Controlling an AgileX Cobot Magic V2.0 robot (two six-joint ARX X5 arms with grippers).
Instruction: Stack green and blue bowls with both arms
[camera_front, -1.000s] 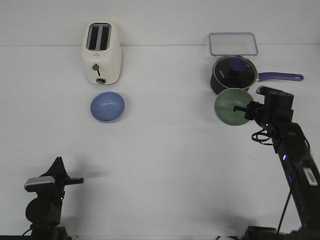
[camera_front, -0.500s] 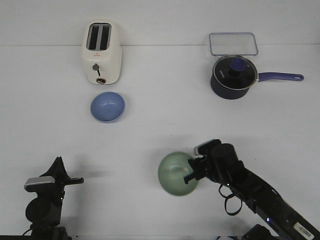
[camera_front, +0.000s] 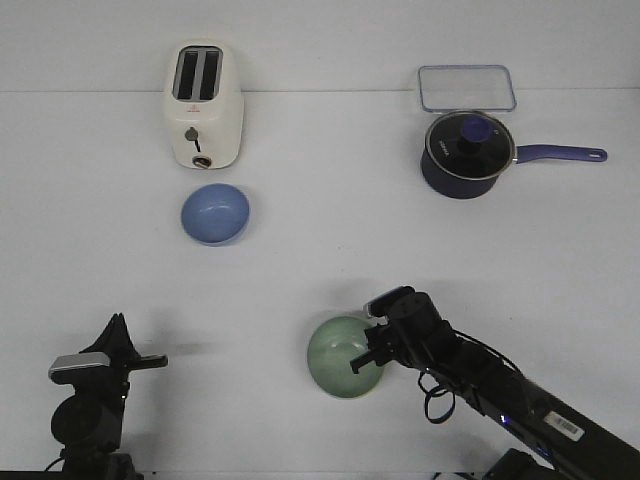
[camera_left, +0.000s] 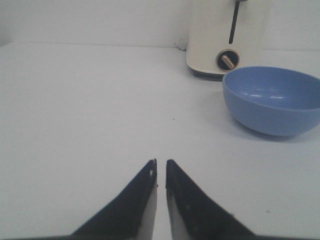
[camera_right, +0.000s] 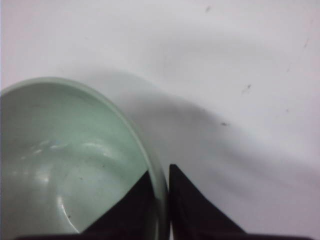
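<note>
The pale green bowl (camera_front: 342, 357) is near the table's front centre. My right gripper (camera_front: 366, 358) is shut on its right rim, one finger inside and one outside; the right wrist view shows the bowl (camera_right: 65, 160) pinched by the gripper (camera_right: 161, 172). The light blue bowl (camera_front: 215, 213) sits upright on the table in front of the toaster, and also shows in the left wrist view (camera_left: 272, 100). My left gripper (camera_front: 155, 361) rests at the front left, far from both bowls, its fingers (camera_left: 160, 162) nearly together and empty.
A cream toaster (camera_front: 203, 104) stands at the back left behind the blue bowl. A dark navy saucepan (camera_front: 468, 153) with glass lid and long handle stands at the back right, with a clear lidded container (camera_front: 466, 87) behind it.
My right arm has carried the green bowl from beside the saucepan down to the front centre, then slightly further left and lower. The left arm and blue bowl have not moved.
</note>
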